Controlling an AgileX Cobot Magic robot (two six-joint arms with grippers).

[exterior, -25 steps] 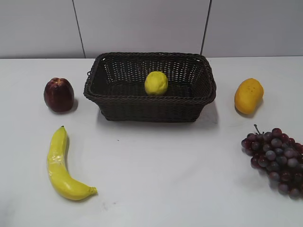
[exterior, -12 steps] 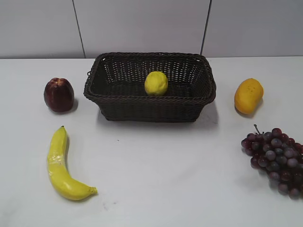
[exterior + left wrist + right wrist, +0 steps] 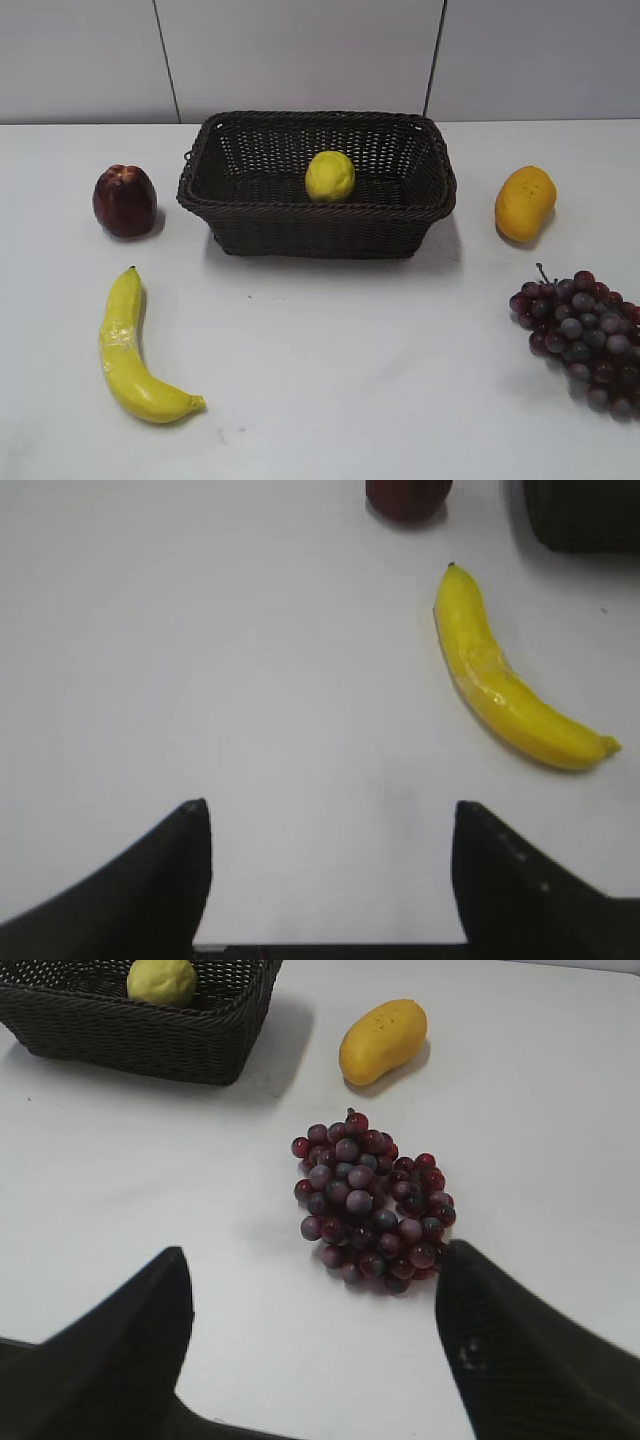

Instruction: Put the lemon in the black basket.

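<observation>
The bright yellow lemon lies inside the black basket, near the middle, at the back of the table. The right wrist view also shows the lemon in the basket at the top left. Neither gripper shows in the exterior view. My left gripper is open and empty above bare white table, with the banana to its upper right. My right gripper is open and empty, just short of the grapes.
A yellow banana lies front left. A dark red apple sits left of the basket. An orange-yellow mango lies right of the basket. Purple grapes lie front right.
</observation>
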